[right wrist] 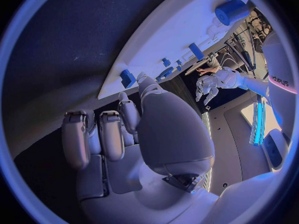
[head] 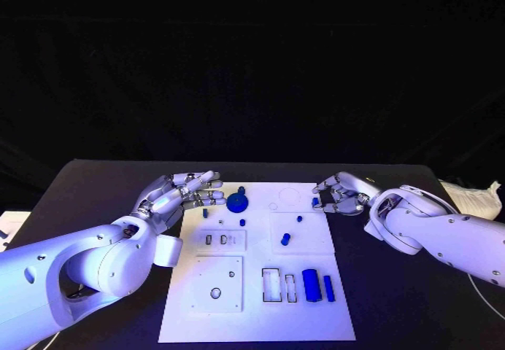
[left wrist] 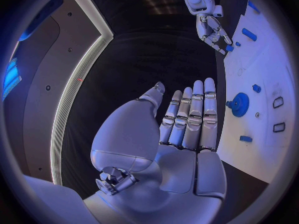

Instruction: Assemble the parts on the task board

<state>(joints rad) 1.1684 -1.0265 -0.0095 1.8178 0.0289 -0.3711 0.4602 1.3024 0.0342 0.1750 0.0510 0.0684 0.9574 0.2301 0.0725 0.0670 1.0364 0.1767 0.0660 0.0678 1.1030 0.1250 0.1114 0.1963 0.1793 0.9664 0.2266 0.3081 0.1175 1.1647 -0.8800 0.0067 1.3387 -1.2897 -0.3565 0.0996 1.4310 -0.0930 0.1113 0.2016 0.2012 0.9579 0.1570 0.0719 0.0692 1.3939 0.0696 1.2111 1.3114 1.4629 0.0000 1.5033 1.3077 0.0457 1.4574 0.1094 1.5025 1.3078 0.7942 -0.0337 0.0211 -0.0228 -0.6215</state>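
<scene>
The task board (head: 316,248) lay flat on the black table (head: 95,189) between the 2 hands, with small blue parts scattered over it. A round, gear-like part (head: 238,201) stood just beside the left hand's fingertips, and 2 bars, a thick one (head: 311,284) and a thin one (head: 329,288), sat nearer the robot, well apart from either hand. A small blue piece (head: 316,201) sat right at the right hand's fingertips; whether it was pinched could not be told. These parts looked rigid, light and smooth, so likely to slip or tip; each would best be taken by its sides with fingertips. The left hand (head: 181,191) hovered at the board's edge, fingers straight and side by side, holding nothing. The right hand (head: 342,194) had its fingers curled inward.
</scene>
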